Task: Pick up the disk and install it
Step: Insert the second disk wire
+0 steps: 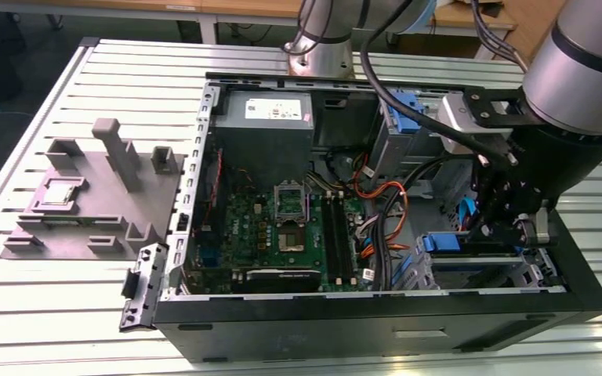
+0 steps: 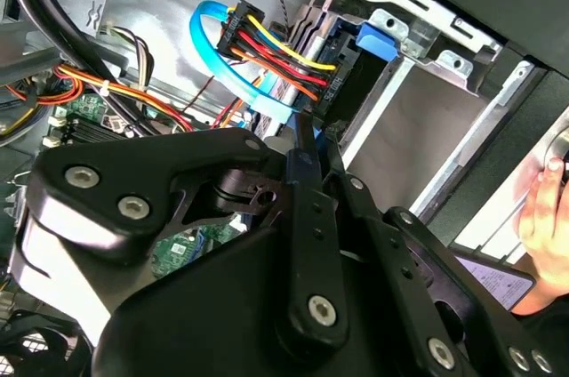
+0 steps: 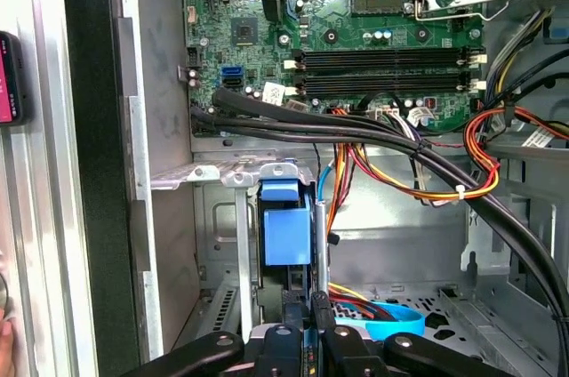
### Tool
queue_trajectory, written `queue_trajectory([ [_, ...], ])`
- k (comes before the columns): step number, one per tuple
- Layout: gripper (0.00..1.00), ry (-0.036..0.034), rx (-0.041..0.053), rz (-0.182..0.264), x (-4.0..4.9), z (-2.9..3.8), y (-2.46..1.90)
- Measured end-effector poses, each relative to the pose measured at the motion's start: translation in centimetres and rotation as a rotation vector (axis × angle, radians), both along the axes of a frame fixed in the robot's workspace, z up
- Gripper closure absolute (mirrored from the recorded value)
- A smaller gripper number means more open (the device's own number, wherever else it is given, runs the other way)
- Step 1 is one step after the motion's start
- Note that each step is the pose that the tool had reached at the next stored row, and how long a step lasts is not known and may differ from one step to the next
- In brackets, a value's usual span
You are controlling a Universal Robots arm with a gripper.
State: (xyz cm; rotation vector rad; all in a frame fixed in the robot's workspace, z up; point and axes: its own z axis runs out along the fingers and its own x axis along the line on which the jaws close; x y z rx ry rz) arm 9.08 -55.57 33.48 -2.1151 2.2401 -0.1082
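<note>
1. Exterior view: we see a slatted metal table [image 1: 50, 298] carrying everything, and on it lies an open black case [image 1: 385, 321] with its side off
2. The arm [image 1: 583, 70] comes in from the exterior view's right and bends down into the case's corner on that side
3. The motherboard [image 1: 280, 227] covers the middle of the case floor; in the first wrist view we see it again [image 3: 356, 21], beyond the drive bay
4. A grey fixture [image 1: 81, 204] with upright posts stands on the table, just beside the case on the exterior view's left
5. A grey box [image 1: 270, 113] with a white sticker sits in the far corner of the case, well apart from the arm's working end
6. The disk [image 1: 442, 241] stands on edge in the metal bay at the near corner of the case on the exterior view's right; in the first wrist view we see its blue frame [image 3: 286, 230] upright between the bay walls
7. The gripper [image 3: 307, 315] is down at the bay; in both wrist views its claw [image 2: 316, 141] is pressed together, at the disk but clear of its blue edge
8. Red, yellow and orange cables [image 3: 418, 181] run over the bay, and a blue ribbon [image 2: 213, 57] loops near the fingers
9. A hand [image 2: 544, 217] shows in the second wrist view, outside the case wall
</note>
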Motion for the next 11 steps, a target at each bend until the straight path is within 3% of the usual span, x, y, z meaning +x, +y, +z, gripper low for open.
queue_trajectory([
  [11,0.84,0.0,0.0002,0.005,0.05,-0.11,0.0],
])
